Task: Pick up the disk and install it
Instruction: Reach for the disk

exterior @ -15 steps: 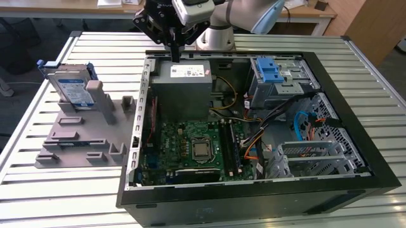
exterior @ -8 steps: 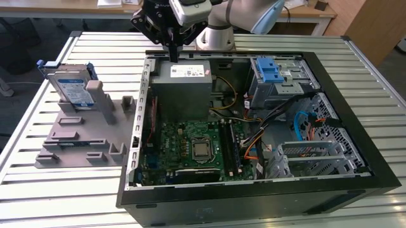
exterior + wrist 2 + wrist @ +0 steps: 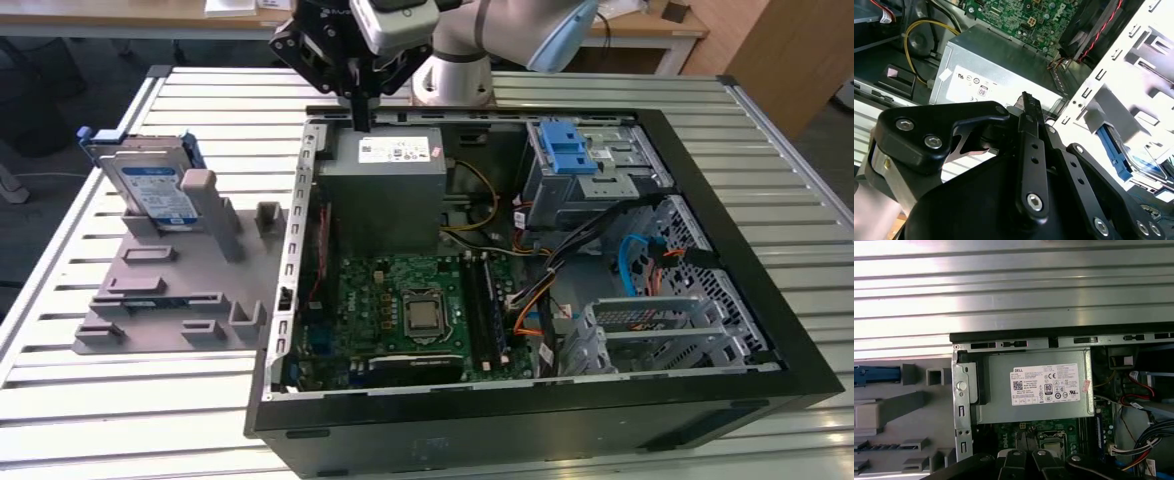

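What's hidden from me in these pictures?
- Disk, exterior view: partly hidden by the grey holder and its post.
- Drive cage, exterior view: inside hidden by its own walls.
- Robot arm, exterior view: cut off by the top edge.

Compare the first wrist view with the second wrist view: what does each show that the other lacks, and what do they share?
First wrist view: the processor socket on the board, and a bundle of black and white cables. Second wrist view: a black fan with red-and-black wires, and the tip of the gripper aimed at the power supply. Both wrist views: that grey power supply with its white sticker, the green motherboard next to it, and the gripper's black links.
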### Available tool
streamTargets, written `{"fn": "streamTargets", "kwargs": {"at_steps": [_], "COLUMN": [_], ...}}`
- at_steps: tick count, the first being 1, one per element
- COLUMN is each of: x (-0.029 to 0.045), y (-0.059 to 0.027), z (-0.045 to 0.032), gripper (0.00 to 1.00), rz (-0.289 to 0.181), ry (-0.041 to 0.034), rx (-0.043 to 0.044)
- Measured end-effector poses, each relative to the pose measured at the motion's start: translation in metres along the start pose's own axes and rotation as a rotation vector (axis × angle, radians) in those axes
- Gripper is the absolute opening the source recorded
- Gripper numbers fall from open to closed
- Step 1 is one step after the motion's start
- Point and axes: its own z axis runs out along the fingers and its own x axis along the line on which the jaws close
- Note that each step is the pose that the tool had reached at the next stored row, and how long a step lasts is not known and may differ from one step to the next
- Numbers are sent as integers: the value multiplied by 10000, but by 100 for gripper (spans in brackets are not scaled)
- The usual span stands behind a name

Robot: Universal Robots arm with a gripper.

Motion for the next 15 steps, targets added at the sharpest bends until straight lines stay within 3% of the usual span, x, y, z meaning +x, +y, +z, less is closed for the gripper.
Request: {"fn": "streamTargets", "kwargs": {"at_steps": [15], "x": [69], "y": [-6], "z": [5], "gripper": [11], "rz": [0], "ry": [9], "rx": [1]}}
